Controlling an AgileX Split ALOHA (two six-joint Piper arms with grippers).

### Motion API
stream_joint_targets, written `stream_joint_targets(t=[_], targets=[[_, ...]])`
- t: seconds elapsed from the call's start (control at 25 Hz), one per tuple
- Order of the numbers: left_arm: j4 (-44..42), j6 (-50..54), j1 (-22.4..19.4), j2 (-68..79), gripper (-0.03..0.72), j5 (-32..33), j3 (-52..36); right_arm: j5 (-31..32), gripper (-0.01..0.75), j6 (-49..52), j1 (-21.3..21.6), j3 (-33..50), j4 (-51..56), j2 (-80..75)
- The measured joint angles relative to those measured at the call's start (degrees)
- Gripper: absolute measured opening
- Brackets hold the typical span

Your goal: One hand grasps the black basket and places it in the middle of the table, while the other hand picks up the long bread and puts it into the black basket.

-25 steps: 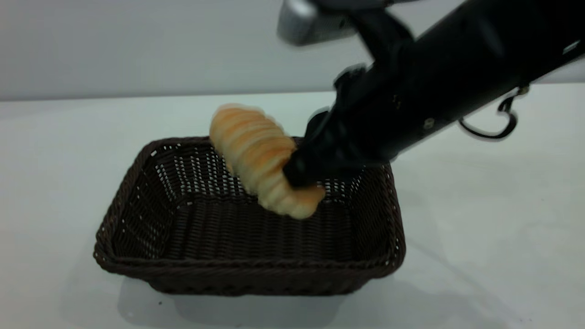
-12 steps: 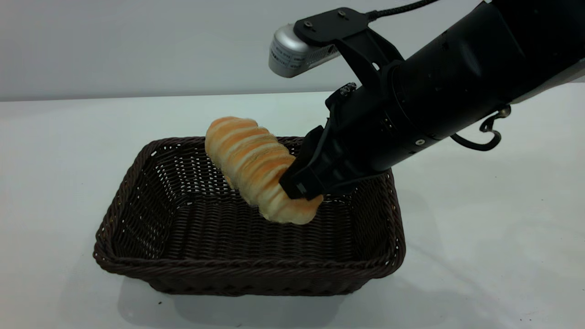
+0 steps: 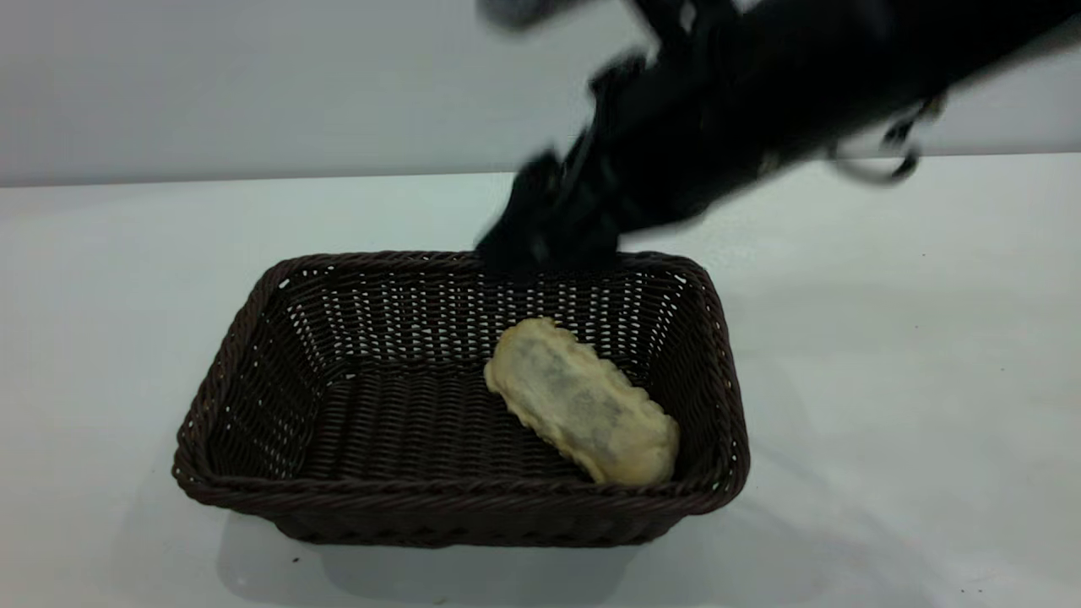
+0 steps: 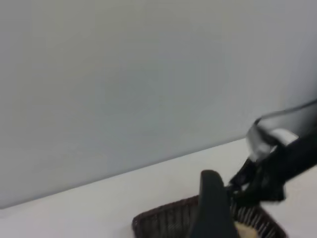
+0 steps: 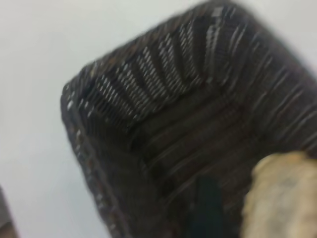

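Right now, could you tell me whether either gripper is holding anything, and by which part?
Nothing is held. The long bread lies loose, underside up, in the black basket; the right gripper is above the rim.

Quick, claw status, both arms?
Left claw: empty, fingers cannot be told.
Right claw: blurred above the black basket, holding nothing; long bread lies inside.

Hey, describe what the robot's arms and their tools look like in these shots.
The right arm is a thick, rounded black tube, with a thin black cable loop hanging beneath it and a silver-grey part above. Its tool is black and angular. Of the left arm, only one black rounded finger of its tool shows, in the left wrist view.
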State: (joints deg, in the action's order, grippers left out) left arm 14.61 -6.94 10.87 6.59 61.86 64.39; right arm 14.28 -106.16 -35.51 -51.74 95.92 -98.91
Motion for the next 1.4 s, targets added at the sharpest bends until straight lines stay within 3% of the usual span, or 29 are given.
stream_joint_targets(t=[0.16, 0.32, 0.48, 0.72, 0.84, 1.04, 1.4], targets=[[-4.7, -0.3, 0.0, 0.0, 0.594, 2.6, 0.0, -3.5, 0.47, 7.0, 0.0, 0.0, -7.9, 11.0], [-11.2, 0.1, 0.0, -0.1, 0.594, 4.5, -0.7, 0.4, 0.429, 22.2, 0.0, 0.0, -21.6, 23.2], [-14.6, 1.8, 0.0, -0.1, 0.594, 4.8, -5.6, 11.2, 0.409, 45.2, 0.0, 0.0, -43.6, 32.2], [-15.2, 2.9, 0.0, -0.1, 0.592, 4.8, -19.1, 32.4, 0.406, 77.7, 0.0, 0.1, -76.5, 41.0], [-15.3, 4.7, 0.0, -0.1, 0.574, 4.5, -26.9, 39.4, 0.403, 84.4, 0.0, 1.6, -81.5, 46.7], [-14.6, 6.2, 0.0, -2.2, 0.538, 3.4, -35.4, 44.2, 0.376, 88.8, 0.0, 8.4, -82.7, 62.3], [-13.6, 6.4, 0.0, -7.7, 0.529, 3.3, -36.3, 50.6, 0.359, 93.3, 0.0, 19.7, -86.4, 87.0]])
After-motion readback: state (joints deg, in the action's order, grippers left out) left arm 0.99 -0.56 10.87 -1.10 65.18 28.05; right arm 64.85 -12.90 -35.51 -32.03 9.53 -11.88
